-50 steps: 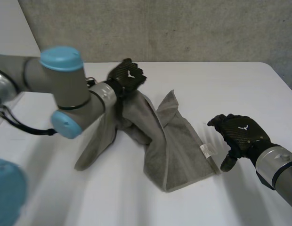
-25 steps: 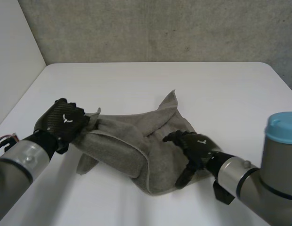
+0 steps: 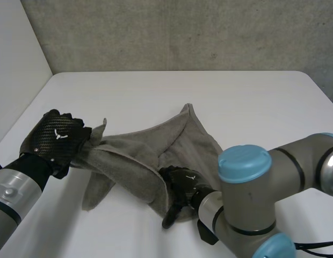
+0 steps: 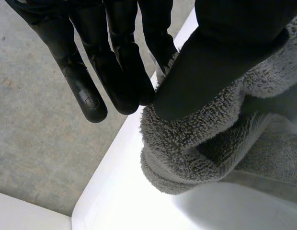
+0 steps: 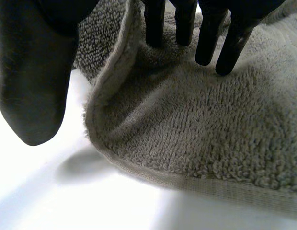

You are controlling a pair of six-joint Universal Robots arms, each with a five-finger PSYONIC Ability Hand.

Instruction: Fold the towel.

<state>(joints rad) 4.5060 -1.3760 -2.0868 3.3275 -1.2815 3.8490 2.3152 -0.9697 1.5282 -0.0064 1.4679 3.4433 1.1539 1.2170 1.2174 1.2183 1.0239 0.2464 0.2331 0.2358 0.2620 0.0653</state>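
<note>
A crumpled grey towel lies across the middle of the white table. Its long axis runs from the left hand, at the cloth's left end, to the right hand at its near edge. The left hand pinches a bunched corner between thumb and fingers. The right hand lays straight fingers flat on the cloth just inside the hem. Its thumb appears to hang clear over the table, gripping nothing.
</note>
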